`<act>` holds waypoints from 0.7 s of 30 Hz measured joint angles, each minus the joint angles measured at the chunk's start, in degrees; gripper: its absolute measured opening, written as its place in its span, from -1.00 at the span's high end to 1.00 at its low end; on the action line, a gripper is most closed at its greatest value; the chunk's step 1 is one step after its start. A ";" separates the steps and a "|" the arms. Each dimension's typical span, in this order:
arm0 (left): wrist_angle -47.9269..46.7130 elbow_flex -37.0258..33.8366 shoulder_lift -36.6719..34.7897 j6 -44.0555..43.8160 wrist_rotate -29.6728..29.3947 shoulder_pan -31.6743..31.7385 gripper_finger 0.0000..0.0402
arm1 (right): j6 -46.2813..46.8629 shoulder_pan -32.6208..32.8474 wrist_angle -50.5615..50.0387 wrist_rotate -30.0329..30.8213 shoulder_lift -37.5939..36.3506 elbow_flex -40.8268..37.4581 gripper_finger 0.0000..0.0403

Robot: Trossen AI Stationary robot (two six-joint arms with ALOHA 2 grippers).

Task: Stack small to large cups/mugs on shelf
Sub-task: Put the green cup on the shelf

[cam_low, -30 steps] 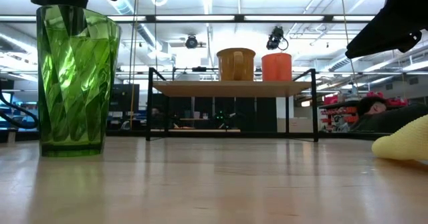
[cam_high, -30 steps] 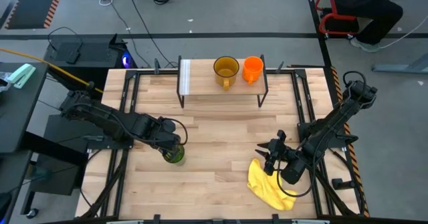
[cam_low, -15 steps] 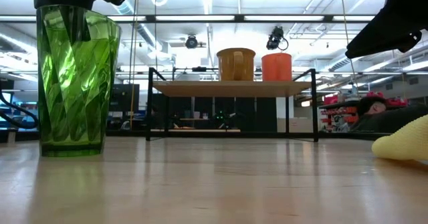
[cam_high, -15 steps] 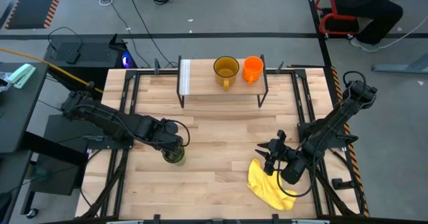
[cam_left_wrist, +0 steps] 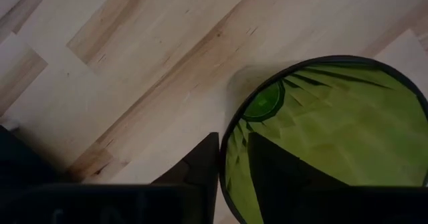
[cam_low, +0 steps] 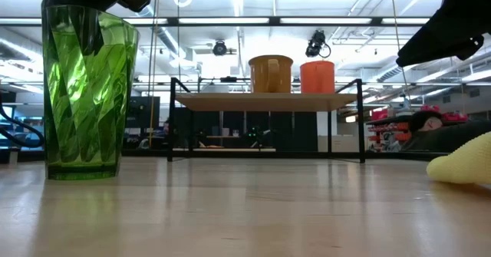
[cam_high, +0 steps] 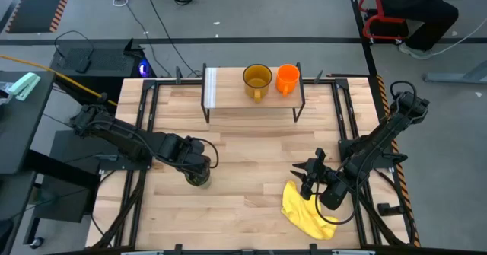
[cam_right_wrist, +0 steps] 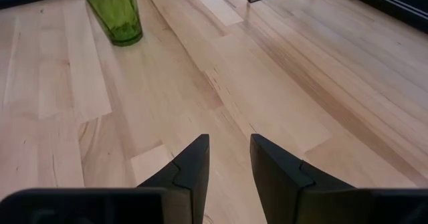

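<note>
The green tumbler [cam_high: 199,180] [cam_low: 80,96] stands upright on its base on the table's near left. My left gripper [cam_high: 196,167] [cam_left_wrist: 234,164] is right above it, open, with one finger inside the mouth and one outside the rim. The amber mug [cam_high: 257,78] [cam_low: 270,73] and the orange cup [cam_high: 288,78] [cam_low: 317,76] stand side by side on the shelf [cam_high: 236,95] [cam_low: 261,100] at the far edge. My right gripper [cam_high: 306,179] [cam_right_wrist: 229,157] waits open above the table on the near right, with the tumbler [cam_right_wrist: 114,10] ahead of it. My left gripper comes at the tumbler's rim [cam_left_wrist: 225,150] from above, pointing down, one finger [cam_left_wrist: 267,167] inside and one finger [cam_left_wrist: 204,160] outside. I cannot tell whether either finger touches the wall. The tumbler stands upright on the table.
A crumpled yellow cloth [cam_high: 304,209] [cam_low: 464,165] lies on the near right, just under my right arm. Bare wooden tabletop [cam_high: 251,156] stretches between the tumbler and the shelf. The shelf's left part has room beside the mug. A person sits beyond the far right corner [cam_high: 415,11].
My left gripper has come a little lower over the tumbler's mouth, hiding more of it in the high view. The tumbler has stayed where it was.
</note>
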 joint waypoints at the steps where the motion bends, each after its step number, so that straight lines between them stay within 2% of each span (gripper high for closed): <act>1: -0.02 0.00 0.00 0.01 0.02 0.00 0.60 | 0.00 0.00 -0.01 0.00 0.00 0.00 0.42; 11: 0.33 0.11 -0.09 2.76 0.17 0.00 0.94 | -0.01 0.00 -0.01 -0.02 0.00 0.00 0.42; 17: 0.65 0.11 -0.09 4.60 0.04 0.01 0.89 | -0.02 0.00 -0.01 0.00 0.00 0.00 0.42; 21: 0.50 0.70 -0.07 6.66 0.06 0.43 0.94 | -0.17 0.00 -0.01 -0.01 0.00 0.00 0.42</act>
